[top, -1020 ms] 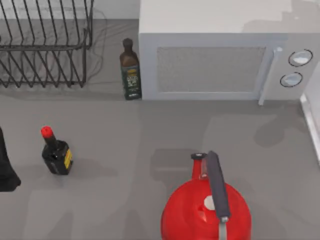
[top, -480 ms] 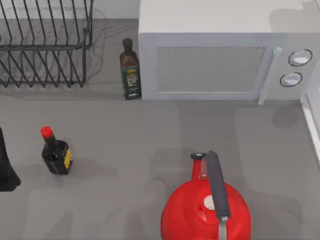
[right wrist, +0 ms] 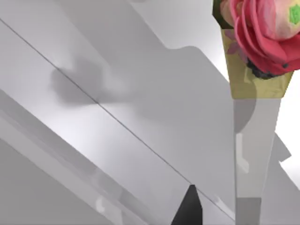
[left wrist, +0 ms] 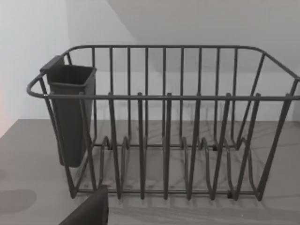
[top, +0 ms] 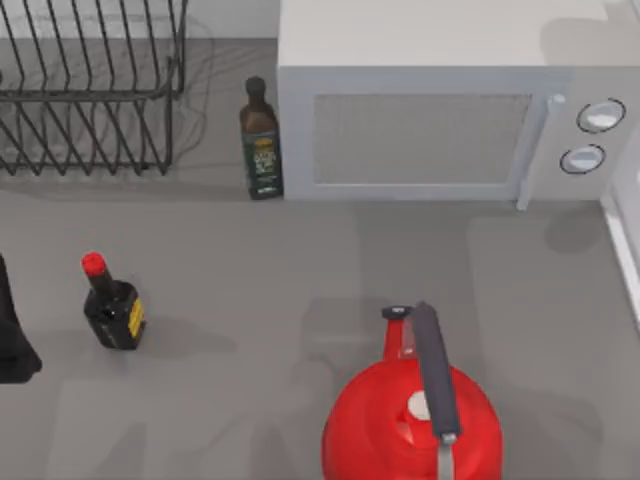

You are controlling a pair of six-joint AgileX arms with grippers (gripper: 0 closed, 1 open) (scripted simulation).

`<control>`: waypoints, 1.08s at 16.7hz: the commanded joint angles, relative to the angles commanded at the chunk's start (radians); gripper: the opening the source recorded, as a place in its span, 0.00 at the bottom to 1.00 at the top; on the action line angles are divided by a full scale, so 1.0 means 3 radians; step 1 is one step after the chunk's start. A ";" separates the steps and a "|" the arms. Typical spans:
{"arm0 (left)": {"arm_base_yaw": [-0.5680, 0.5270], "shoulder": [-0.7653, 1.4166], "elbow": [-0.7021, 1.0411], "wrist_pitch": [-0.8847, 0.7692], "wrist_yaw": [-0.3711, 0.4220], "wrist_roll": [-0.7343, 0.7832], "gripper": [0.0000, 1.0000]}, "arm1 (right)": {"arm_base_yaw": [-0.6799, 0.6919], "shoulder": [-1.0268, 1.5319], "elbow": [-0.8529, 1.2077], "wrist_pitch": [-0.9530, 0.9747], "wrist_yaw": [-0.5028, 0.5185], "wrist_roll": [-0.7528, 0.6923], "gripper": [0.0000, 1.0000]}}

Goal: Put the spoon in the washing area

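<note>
Spoon placement cannot be told from these views. One white microwave [top: 420,130] stands at the back of the grey table [top: 250,260]. One green bottle [top: 261,145] is just beside the microwave's left side, with one wire dish rack [top: 90,96] further left carrying one dark cutlery holder [left wrist: 70,112]. One red-capped dark bottle [top: 112,305] and one red kettle stand in front of the microwave, well apart. The left arm [top: 12,330] sits far left of the microwave. Whether the left tool [left wrist: 89,211] or the right tool [right wrist: 187,208] is wide or narrow cannot be told.
</note>
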 joint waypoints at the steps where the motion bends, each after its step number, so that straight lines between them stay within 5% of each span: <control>1: 0.0000 0.0000 0.0000 0.0000 0.0000 0.0000 1.00 | 0.0000 -0.0046 -0.0114 0.0085 0.0000 -0.0002 0.00; 8: 0.0000 0.0000 0.0000 0.0000 0.0000 0.0000 1.00 | -0.0003 -0.0393 -0.1295 0.0833 -0.0003 -0.0005 0.00; 14: 0.0000 0.0000 0.0000 0.0000 0.0000 0.0000 1.00 | -0.0006 -0.0448 -0.1471 0.0974 -0.0004 0.0000 0.00; 18: 0.0000 0.0000 0.0000 0.0000 0.0000 0.0000 1.00 | -0.0006 -0.0448 -0.1471 0.0974 -0.0004 0.0000 0.30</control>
